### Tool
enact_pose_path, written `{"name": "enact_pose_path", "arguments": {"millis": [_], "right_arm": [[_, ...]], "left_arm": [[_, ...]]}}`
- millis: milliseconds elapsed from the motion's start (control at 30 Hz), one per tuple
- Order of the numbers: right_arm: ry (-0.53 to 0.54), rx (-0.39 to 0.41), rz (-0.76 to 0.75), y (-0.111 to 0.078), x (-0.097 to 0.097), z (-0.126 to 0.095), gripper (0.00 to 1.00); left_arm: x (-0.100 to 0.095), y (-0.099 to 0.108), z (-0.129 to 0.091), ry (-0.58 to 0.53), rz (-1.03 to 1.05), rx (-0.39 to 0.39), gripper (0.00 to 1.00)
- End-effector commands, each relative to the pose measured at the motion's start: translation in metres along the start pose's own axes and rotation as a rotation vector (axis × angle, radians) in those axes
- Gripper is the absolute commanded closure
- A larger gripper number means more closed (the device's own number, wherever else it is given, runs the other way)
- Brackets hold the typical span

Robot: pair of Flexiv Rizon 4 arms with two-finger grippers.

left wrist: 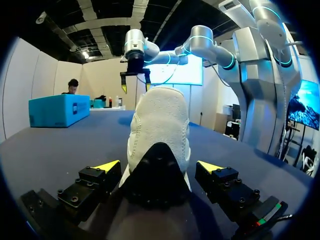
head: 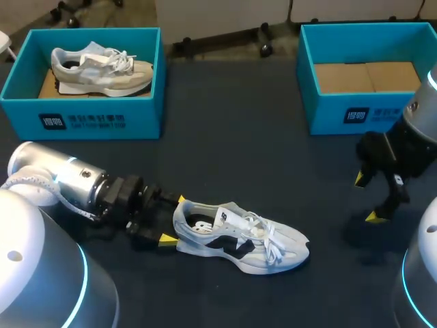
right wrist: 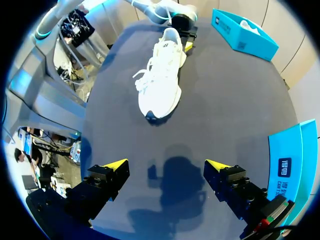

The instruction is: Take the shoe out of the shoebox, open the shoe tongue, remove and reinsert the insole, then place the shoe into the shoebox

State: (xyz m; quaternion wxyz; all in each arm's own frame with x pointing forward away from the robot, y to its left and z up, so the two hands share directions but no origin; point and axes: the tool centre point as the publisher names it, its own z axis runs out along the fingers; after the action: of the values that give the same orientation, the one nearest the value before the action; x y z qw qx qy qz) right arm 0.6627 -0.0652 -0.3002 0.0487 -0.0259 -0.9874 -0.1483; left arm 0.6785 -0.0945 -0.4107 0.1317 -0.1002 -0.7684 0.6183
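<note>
Lying shoe (head: pixel 240 238): is resting on its sole on the dark worktop (head: pixel 225 157), out of both boxes, on the robot's side and about midway between left and right.
Long axis: is running across the worktop, heel toward my left arm, toe pointing toward my right side; laces are sitting loose over the tongue.
Left hand (head: pixel 173 220): is standing spread, one yellow-tipped finger on each side of the heel. In the left wrist view a gap is showing at one finger at least, so it is flanking the heel, not pinching it.
Right hand (head: pixel 366 198): is hanging spread and empty above the worktop, well apart from the toe, just in front of the empty shoebox (head: pixel 355 113).
Nearer arm: the left, standing at the heel; the right is pointing mostly down at the worktop.
Other shoebox (head: pixel 89 119): is holding a second shoe (head: pixel 102 67), at the far left.
Step in hand (judged): take-out is looking done; tongue opening is coming next, calling for the left fingers closing on the heel while the right is coming in over the laces.
Risk (judged): the shoe is likely sliding toe-ward if pushed before being clamped.
</note>
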Motion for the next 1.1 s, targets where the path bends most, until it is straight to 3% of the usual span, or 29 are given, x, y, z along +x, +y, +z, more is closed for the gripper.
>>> {"name": "enact_pose_path", "arguments": {"millis": [33,1100], "right_arm": [[-0.001,0.000,-0.001,-0.001,0.001,0.001,0.00],[-0.001,0.000,-0.001,-0.001,0.001,0.001,0.00]], "left_arm": [[0.000,0.000,0.006,-0.007,0.001,-0.002,0.00],[0.002,-0.003,0.039,0.003,-0.021,0.033,0.00]]}}
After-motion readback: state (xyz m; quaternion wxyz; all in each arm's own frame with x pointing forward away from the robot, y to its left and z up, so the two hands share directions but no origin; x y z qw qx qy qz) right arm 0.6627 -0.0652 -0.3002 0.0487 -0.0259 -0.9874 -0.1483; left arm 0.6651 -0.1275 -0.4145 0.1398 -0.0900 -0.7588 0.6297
